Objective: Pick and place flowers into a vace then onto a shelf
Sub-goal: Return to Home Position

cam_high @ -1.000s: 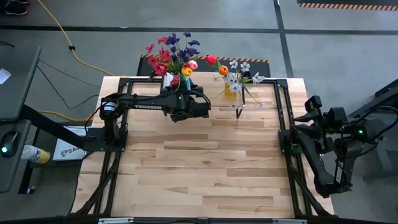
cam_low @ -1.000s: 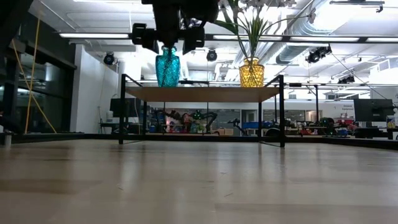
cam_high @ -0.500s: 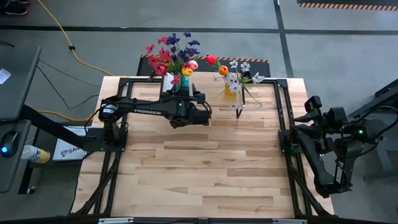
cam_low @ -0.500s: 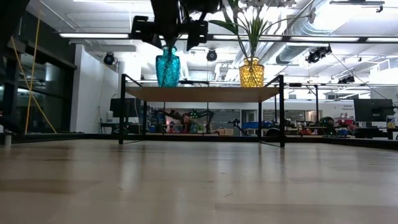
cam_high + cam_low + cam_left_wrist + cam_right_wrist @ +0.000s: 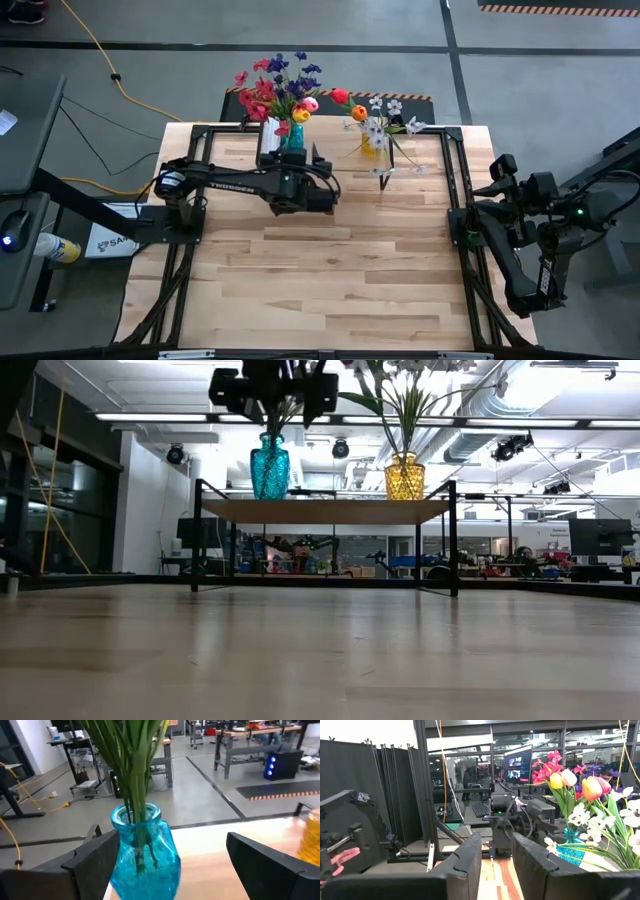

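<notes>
Blue vase [image 5: 145, 857] with the flowers [image 5: 280, 85] stands upright on the shelf [image 5: 325, 510], stems straight up. It's dead ahead of my left gripper [image 5: 162, 836]. My fingers are spread wide either side and look clear of the glass, so I reckon home is straight back. Right gripper [image 5: 496, 840], slightly parted, waits at the table [image 5: 330, 280] edge, well apart.

text 1: white "TROSSEN" lettering stood along the left arm [image 5: 232, 181], high view | text 2: letters "SA", remainder cut off, showed on white box [image 5: 108, 240] on the floor beside the table | other views: nothing legible
</notes>
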{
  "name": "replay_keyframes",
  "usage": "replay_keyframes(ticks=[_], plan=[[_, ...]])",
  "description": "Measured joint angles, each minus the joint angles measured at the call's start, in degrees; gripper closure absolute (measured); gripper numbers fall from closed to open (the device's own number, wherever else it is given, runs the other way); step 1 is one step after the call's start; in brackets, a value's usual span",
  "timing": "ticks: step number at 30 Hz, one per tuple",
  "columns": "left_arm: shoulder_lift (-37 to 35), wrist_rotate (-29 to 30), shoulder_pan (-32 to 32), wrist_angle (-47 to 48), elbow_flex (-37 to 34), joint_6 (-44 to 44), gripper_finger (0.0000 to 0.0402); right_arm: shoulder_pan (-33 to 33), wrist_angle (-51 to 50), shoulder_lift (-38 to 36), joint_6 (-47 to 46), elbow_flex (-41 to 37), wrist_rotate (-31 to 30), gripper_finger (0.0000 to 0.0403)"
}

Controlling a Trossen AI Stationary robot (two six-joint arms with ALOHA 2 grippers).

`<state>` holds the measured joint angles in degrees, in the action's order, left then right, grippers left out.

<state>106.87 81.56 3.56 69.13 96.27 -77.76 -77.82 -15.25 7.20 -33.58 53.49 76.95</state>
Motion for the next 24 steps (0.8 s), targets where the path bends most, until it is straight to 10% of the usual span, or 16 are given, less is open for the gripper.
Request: replay_keyframes(ticks=[24], plan=[[0.0,-9.3,25.9,20.9,19.4,2.7,0.0005,0.0,0.0,0.0,0.0,0.0,0.8,0.0304]])
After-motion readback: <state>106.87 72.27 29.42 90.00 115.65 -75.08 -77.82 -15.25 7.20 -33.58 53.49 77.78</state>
